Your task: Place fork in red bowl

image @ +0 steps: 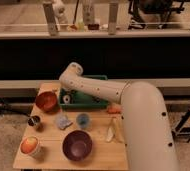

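The red bowl [46, 101] sits on the left side of the wooden table [48, 155], glossy inside and with nothing in it. A pale, slim utensil that may be the fork [110, 131] lies on the table's right side, next to the arm. My arm comes in from the lower right and bends at a white joint [73, 74]. The gripper [67, 94] hangs below that joint over the left end of the green bin, just right of the red bowl. The arm largely hides it.
A green bin [90, 100] stands at the table's back. A purple bowl [77, 145] is at the front centre and an orange-and-white cup [30, 146] at the front left. A small dark cup [34, 121], a crumpled grey item [63, 121], a blue cup [83, 120] and an orange item [114, 108] are also there.
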Controlling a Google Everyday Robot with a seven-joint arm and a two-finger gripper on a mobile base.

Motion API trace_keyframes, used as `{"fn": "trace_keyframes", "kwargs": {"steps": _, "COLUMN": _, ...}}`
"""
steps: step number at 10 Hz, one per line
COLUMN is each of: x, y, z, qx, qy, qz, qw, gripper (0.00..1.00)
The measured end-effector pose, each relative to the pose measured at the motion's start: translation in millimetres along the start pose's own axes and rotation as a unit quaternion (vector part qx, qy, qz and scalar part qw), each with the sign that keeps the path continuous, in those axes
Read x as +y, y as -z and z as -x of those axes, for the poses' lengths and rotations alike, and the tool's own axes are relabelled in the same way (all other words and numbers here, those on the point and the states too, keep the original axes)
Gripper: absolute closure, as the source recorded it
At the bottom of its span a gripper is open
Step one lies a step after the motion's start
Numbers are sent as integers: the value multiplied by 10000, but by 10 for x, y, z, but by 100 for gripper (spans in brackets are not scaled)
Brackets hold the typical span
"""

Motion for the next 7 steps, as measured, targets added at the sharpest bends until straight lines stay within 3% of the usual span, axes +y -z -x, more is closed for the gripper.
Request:
{"fn": "trace_keyframes", "kwargs": {"steps": 4, "x": 3, "y": -35, "z": 141, "qx": -256, "qy": 438, "qz": 7, "qw": 9987, "gripper": 100}}
{"fn": "trace_keyframes", "kwargs": {"steps": 7, "x": -2, "y": -93, "z": 269, "qx": -295, "qy": 869, "qz": 115, "qw": 9957, "gripper": 100}}
